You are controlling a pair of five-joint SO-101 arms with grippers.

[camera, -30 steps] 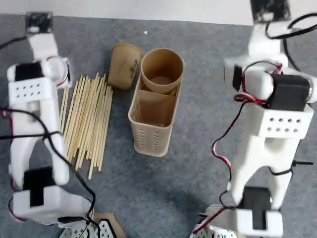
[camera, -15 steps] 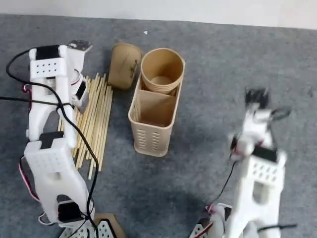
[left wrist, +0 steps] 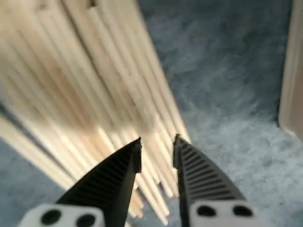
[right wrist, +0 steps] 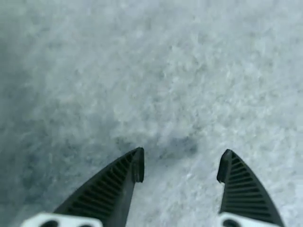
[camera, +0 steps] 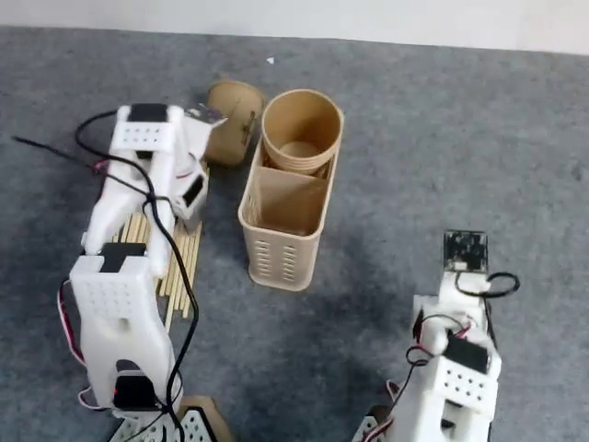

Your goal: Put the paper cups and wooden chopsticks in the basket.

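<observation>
A loose row of wooden chopsticks lies on the grey mat left of the tan basket. My left arm covers much of it. One paper cup stands upright in the basket's far compartment. A second cup lies on its side on the mat by the basket's far left corner. My left gripper hangs low over the chopsticks, its jaws only narrowly apart with nothing between them. My right gripper is wide open over bare mat, far from the basket.
The basket's near compartment holds nothing. The basket's wall stands close beside my left gripper. My right arm sits at the near right corner, with open grey mat between it and the basket.
My left arm has swung from the far left across the chopsticks toward the basket. My right arm has drawn back from the far right to the near right corner.
</observation>
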